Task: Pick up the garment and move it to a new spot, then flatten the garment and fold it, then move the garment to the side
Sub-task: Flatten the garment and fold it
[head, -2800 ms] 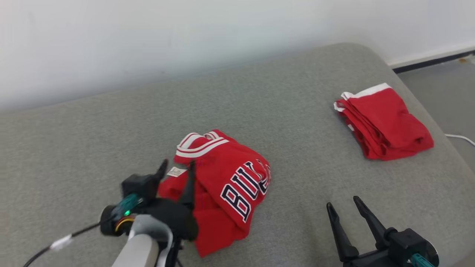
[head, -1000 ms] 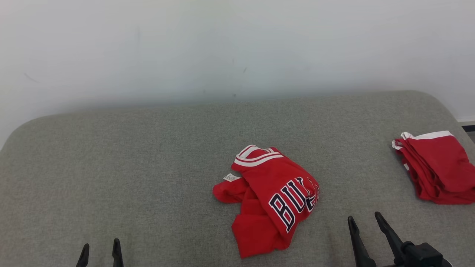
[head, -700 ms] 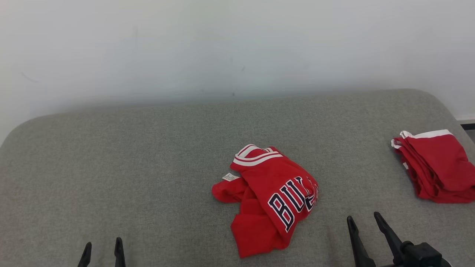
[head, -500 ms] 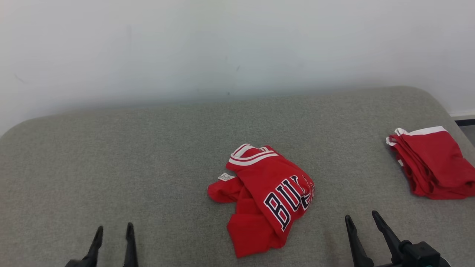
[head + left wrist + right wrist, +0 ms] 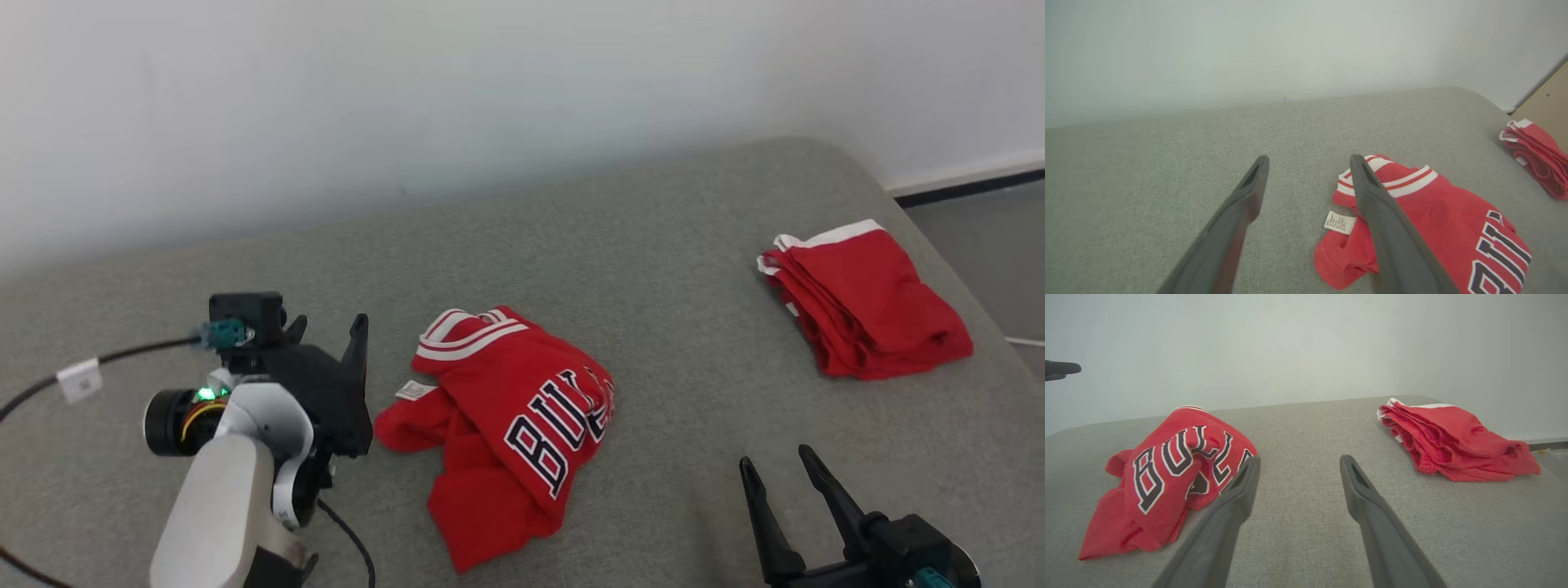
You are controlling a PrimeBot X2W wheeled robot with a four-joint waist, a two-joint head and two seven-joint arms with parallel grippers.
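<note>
A crumpled red jersey (image 5: 506,416) with dark block letters and a red-and-white striped collar lies in the middle of the grey cushion (image 5: 637,245). A small white tag sticks out at its left edge. My left gripper (image 5: 326,331) stands open just left of the collar with nothing between its fingers. In the left wrist view that gripper (image 5: 1308,160) points past the jersey (image 5: 1433,212), and its right finger crosses in front of the collar. My right gripper (image 5: 775,459) is open near the front edge, to the right of the jersey (image 5: 1167,473), and holds nothing (image 5: 1299,460).
A second red garment (image 5: 865,298), folded, with a white band, lies at the cushion's far right (image 5: 1449,437). A white wall runs behind. Grey floor (image 5: 980,220) begins past the right edge. My left arm's black cable (image 5: 82,367) trails off to the left.
The head camera has swung, so the whole picture shifted. My left arm has risen from the bottom edge and moved up beside the jersey's collar. The jersey lies as before.
</note>
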